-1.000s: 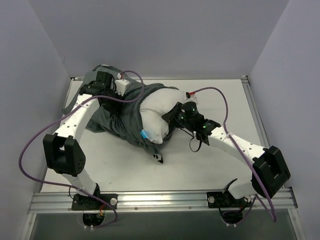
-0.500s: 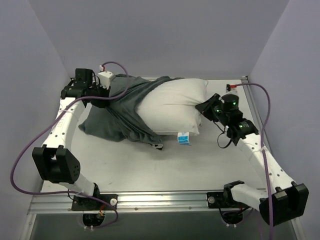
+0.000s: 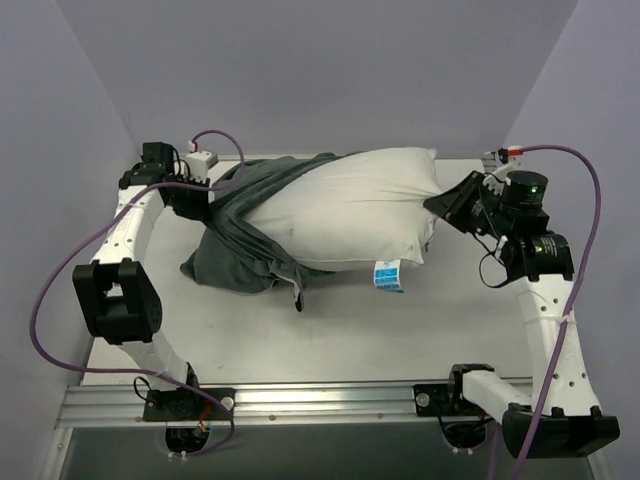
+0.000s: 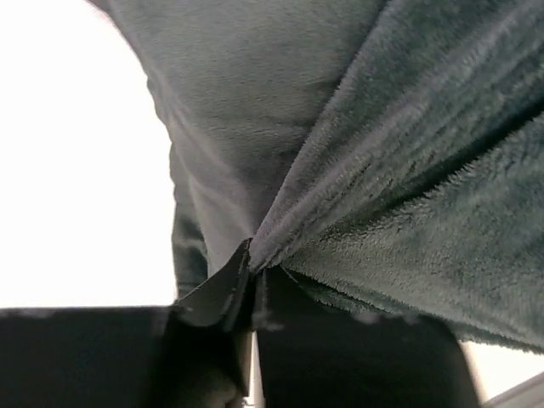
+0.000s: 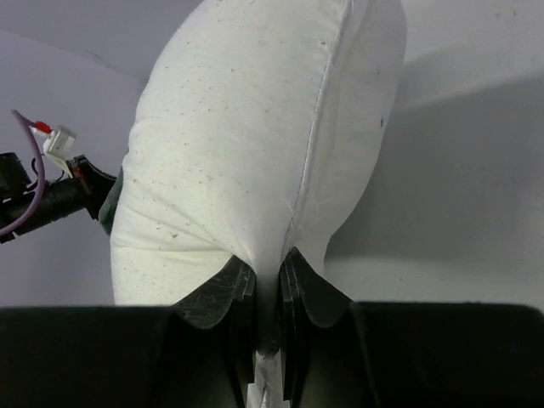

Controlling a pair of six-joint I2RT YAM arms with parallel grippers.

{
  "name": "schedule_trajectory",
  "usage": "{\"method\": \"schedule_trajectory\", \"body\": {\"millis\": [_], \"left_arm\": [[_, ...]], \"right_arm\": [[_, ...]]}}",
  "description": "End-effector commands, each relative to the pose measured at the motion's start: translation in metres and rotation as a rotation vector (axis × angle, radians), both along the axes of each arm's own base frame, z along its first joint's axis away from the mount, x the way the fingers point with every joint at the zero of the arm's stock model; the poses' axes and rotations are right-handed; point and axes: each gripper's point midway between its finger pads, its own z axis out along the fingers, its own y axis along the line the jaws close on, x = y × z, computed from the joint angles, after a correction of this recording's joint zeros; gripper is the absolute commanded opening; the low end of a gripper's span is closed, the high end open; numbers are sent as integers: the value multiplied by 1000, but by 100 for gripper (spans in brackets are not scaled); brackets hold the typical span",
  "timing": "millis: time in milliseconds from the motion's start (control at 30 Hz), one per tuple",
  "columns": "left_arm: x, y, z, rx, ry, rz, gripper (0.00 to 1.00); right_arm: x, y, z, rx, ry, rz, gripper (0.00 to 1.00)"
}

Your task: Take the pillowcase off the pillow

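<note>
Since the earlier frames both arms have swung apart, and the pillow (image 3: pixel 350 205) now lies stretched across the far half of the surface (image 3: pixel 350 330), most of it bared. My left pincer (image 4: pixel 253 270) is clenched on a fold of the grey pillowcase (image 3: pixel 235 245) at the far left. My right pincer (image 5: pixel 268 285) grips the pillow's right end at the seam. The blue-and-white tag (image 3: pixel 388 273) hangs at the pillow's near edge, right of centre. The pillowcase covers only the pillow's left end.

Robot lab cell: white table (image 3: pixel 330 335) enclosed by plain walls (image 3: pixel 320 70).
</note>
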Motion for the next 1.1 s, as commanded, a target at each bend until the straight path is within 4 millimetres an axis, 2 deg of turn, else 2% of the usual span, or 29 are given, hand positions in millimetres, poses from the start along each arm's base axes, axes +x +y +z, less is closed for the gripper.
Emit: {"method": "schedule_trajectory", "body": {"millis": [0,33,100,133,200,367,400,433,467,533,567,600,633,667,733,833,900,933,967,1000,1033,1067], "left_arm": [[-1,75,1,169,-27,80,22],[-6,50,5,60,-33,10,39],[-19,30,19,-24,-39,-34,72],[-23,24,23,-61,-32,-46,94],[-35,19,29,-107,3,-55,94],[-64,46,15,15,84,-75,94],[-74,47,4,31,108,-116,94],[-82,47,1,31,118,-145,94],[-100,46,5,9,144,-164,94],[-112,36,28,-70,68,-259,94],[-127,43,39,-133,80,-233,94],[-127,37,58,-208,-5,-284,94],[-124,44,85,-217,-80,-285,94],[-133,45,94,-276,-59,-266,94],[-128,62,114,-291,-105,-225,94],[-123,73,104,-294,-58,-191,94],[-132,68,86,-261,-16,-231,94],[-132,59,73,-217,17,-261,94],[-137,72,38,-50,56,-249,94],[-142,71,18,37,91,-244,94],[-144,49,-4,145,103,-350,94],[-158,61,-38,329,117,-357,94]], "right_arm": [[19,-40,27,-48,-147,-145,0],[18,-33,-11,-22,-54,-140,0],[15,-34,-35,-54,-18,-158,0],[14,-43,-48,-93,11,-200,0],[13,-50,-67,-148,48,-197,0],[17,-52,-93,-198,120,-164,0],[19,-51,-96,-197,127,-159,0],[21,-52,-96,-198,123,-161,0],[23,-52,-98,-202,123,-160,0],[27,-58,-101,-226,133,-172,0],[28,-60,-102,-232,138,-172,0],[31,-63,-103,-239,148,-174,0],[33,-63,-104,-242,152,-172,0],[34,-63,-104,-241,152,-167,0],[38,-63,-103,-239,154,-168,0],[38,-61,-105,-230,155,-159,0],[37,-60,-106,-223,155,-157,0],[36,-60,-107,-219,156,-158,0],[35,-59,-110,-217,161,-159,0],[34,-59,-111,-216,160,-162,0],[33,-59,-111,-213,158,-164,0],[32,-59,-115,-211,166,-163,0]]}}
